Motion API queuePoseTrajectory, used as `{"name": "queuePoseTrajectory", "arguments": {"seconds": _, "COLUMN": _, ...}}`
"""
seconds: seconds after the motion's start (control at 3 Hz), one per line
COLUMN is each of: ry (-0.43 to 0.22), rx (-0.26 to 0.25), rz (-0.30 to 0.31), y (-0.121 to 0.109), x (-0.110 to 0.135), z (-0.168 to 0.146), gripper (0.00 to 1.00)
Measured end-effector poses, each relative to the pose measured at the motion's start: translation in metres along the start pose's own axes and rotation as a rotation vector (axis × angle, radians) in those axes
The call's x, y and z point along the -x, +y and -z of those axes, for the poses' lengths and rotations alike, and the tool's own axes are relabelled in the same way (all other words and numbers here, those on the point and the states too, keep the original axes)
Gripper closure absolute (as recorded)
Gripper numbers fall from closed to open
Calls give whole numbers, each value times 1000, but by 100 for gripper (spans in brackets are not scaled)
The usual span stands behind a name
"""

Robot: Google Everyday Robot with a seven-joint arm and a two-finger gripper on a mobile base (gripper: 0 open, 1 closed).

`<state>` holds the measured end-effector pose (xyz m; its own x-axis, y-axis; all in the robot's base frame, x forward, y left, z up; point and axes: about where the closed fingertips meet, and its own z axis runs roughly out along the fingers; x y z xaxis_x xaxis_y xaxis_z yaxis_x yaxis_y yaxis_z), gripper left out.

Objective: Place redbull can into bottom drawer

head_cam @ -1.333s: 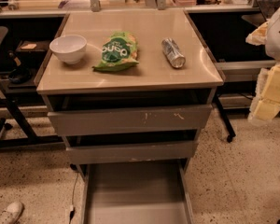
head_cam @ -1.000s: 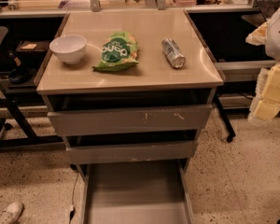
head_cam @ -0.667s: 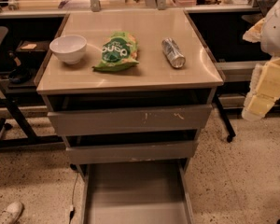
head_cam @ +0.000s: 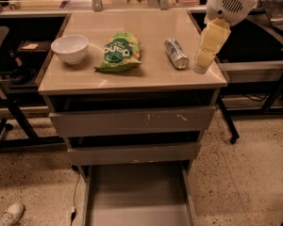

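Note:
The redbull can, slim and silver, lies on its side on the beige cabinet top, right of centre. The bottom drawer is pulled out at the bottom of the view, and its flat grey floor is bare. My gripper hangs from the white arm at the upper right. It points down over the right edge of the top, just right of the can and apart from it. It holds nothing that I can see.
A green snack bag lies left of the can, and a white bowl stands further left. The two upper grey drawers are closed. Black table frames stand on both sides. A white shoe lies on the floor at the lower left.
My arm has swung in from the right edge of the view to over the right side of the cabinet top, next to the can. The can, bag and bowl have not moved.

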<state>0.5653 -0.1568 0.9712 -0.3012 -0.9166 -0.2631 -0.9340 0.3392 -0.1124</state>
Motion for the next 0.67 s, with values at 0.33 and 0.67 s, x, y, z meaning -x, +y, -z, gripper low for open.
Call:
{"name": "queuePoseTrajectory", "arguments": {"seconds": 0.33, "ry": -25, "rx": -27, "rz": 5, "y": -7, "x": 9, "z": 1, "gripper": 0}}
{"name": "queuePoseTrajectory", "arguments": {"seconds": 0.67, "ry": -42, "rx": -59, "rz": -12, "y": -20, "x": 20, "z": -4, "gripper": 0}}
